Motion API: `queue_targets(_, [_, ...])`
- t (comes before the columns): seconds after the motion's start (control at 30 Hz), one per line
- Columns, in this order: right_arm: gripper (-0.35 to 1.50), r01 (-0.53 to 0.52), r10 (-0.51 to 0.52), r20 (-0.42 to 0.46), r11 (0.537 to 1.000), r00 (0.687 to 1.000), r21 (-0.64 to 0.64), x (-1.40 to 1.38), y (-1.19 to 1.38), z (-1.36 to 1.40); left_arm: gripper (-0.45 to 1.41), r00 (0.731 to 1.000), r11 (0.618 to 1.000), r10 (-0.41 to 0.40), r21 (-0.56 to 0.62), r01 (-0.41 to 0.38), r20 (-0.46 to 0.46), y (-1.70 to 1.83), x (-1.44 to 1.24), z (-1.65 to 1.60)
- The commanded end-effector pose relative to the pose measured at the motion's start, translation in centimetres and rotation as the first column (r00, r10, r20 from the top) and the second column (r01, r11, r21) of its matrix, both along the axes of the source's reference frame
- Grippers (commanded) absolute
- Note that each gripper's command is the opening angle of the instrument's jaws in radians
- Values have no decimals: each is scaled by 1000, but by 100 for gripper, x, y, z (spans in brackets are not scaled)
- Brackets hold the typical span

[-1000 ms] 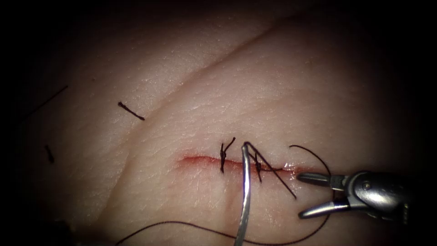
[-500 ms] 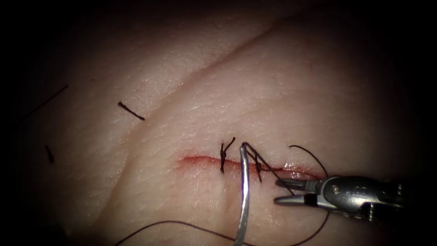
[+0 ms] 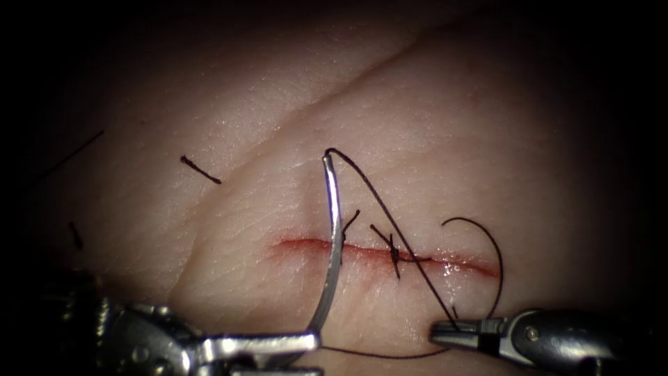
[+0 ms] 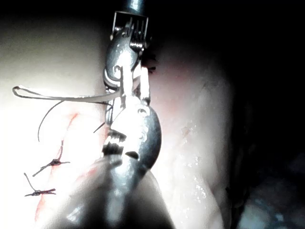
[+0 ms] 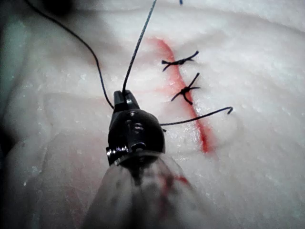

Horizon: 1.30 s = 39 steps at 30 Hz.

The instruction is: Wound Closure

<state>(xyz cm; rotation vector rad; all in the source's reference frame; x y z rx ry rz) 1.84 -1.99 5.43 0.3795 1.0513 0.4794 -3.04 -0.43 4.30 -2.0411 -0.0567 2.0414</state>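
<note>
The needle (image 3: 332, 237), clear of the tissue (image 3: 445, 118), was clamped near its tip by the left hand (image 3: 306, 342) at lower left, while the thread (image 3: 390, 223) was pinched in the closed right hand (image 3: 445, 331) at lower right and was best kept taut.

the needle (image 3: 332, 237) hides the left knot; the left tool (image 3: 278, 345) is cut off below.

I can read no text, label, brand, number or sign on anything in my three views here.
</note>
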Motion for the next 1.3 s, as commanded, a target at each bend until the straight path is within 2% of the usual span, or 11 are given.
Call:
queue_targets(0.03, [-35,1,-1,-4,1000,1000,3,14,-15,-9,-45,1000,1000,-11,0,11,-13,0,-4,11])
queue_targets(0.27, [-35,6,-6,-18,1000,1000,5,43,-34,-56,-45,996,998,-63,-6,63,-66,12,5,44])
queue_targets(0.5, [-35,26,-26,-76,1000,997,-6,74,-52,-102,-45,993,997,-82,-4,82,-81,11,12,43])
queue_targets(0.6, [-35,28,-32,-86,999,996,-41,81,-48,-111,-45,993,996,-91,-2,91,-80,13,14,41])
queue_targets(0.63, [32,15,-22,-98,997,995,-71,79,-39,-111,-45,992,995,-99,-6,99,-77,15,16,40])
queue_targets(0.67, [32,15,-22,-98,997,995,-71,79,-39,-111,-45,992,995,-99,-6,99,-77,15,16,40])
queue_targets(0.7, [81,2,-12,-108,996,994,-90,76,-31,-110,-45,992,995,-102,-5,102,-77,16,17,41])
queue_targets(0.73, [106,-8,-4,-114,994,993,-105,73,-25,-108,-45,992,994,-105,-4,105,-76,18,18,41])
queue_targets(0.8, [126,-20,4,-118,991,993,-132,65,-13,-102,-45,991,994,-111,-2,111,-76,21,21,42])
queue_targets(1.03, [143,-43,21,-95,972,995,-232,32,7,-92,-45,982,986,-168,-4,168,-84,41,48,51])
queue_targets(1.3, [140,-51,33,-78,967,996,-251,4,25,-64,-45,968,972,-236,-8,236,-90,60,85,55])
